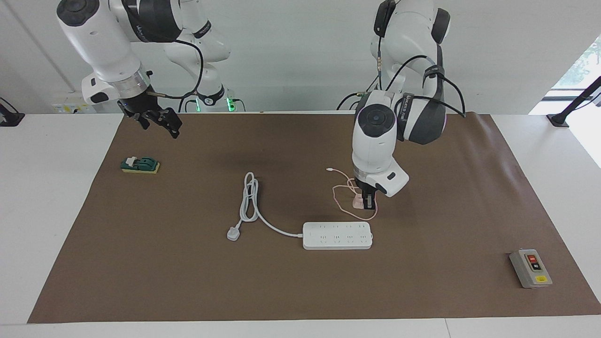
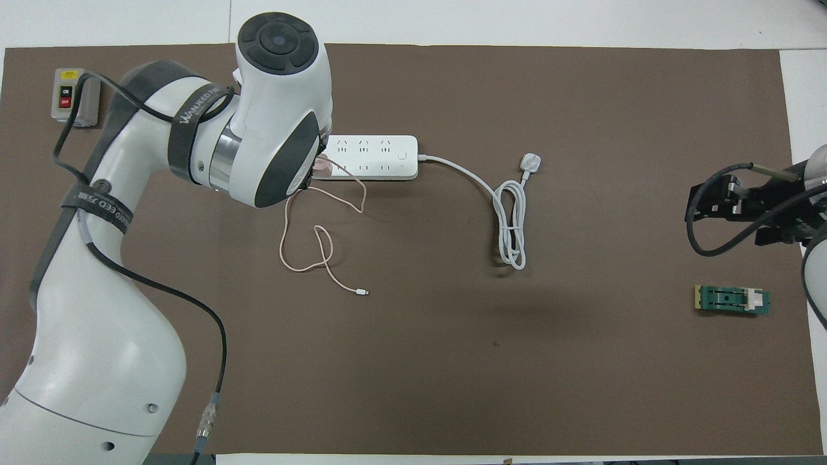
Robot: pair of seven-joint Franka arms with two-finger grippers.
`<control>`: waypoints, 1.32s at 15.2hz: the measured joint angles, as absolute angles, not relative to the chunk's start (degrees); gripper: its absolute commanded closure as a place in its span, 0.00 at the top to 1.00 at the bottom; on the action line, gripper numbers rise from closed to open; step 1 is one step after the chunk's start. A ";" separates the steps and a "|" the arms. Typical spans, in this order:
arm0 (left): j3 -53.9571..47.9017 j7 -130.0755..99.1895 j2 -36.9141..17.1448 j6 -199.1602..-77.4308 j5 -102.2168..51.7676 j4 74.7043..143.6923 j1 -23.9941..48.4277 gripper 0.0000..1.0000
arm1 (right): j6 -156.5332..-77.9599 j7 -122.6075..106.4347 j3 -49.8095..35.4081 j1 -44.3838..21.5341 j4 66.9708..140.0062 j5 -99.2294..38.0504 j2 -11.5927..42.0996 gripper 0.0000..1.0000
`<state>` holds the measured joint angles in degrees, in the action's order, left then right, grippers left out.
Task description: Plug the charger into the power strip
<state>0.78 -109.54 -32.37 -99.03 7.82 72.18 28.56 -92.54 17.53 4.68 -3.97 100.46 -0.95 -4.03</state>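
Observation:
The power strip (image 1: 337,235) lies flat in the middle of the brown mat, and it also shows in the overhead view (image 2: 371,157). The pink charger (image 1: 358,202) is held above the mat just nearer to the robots than the strip's end toward the left arm. Its thin pink cable (image 2: 323,252) loops away toward the robots. My left gripper (image 1: 367,203) holds the charger, well above the mat. In the overhead view the left wrist hides the gripper, and only a corner of the charger (image 2: 321,169) shows. My right gripper (image 1: 158,125) waits open and empty, raised above the mat's edge.
The strip's thick white cord (image 1: 251,199) is coiled toward the right arm's end and finishes in a white three-pin plug (image 1: 233,233). A grey box with red and black buttons (image 1: 530,268) sits at the mat's corner. A green and yellow block (image 1: 140,165) lies below the right gripper.

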 measured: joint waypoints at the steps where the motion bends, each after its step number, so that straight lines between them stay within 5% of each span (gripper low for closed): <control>1: 0.80 -110.42 -32.95 -99.05 7.92 72.17 28.58 0.00 | -92.68 15.16 5.29 -3.49 100.45 -0.94 -4.03 1.00; 20: 2.49 -113.04 -38.23 -104.34 10.99 72.12 28.79 0.00 | -90.94 6.20 6.78 -2.45 96.66 -0.94 -2.32 1.00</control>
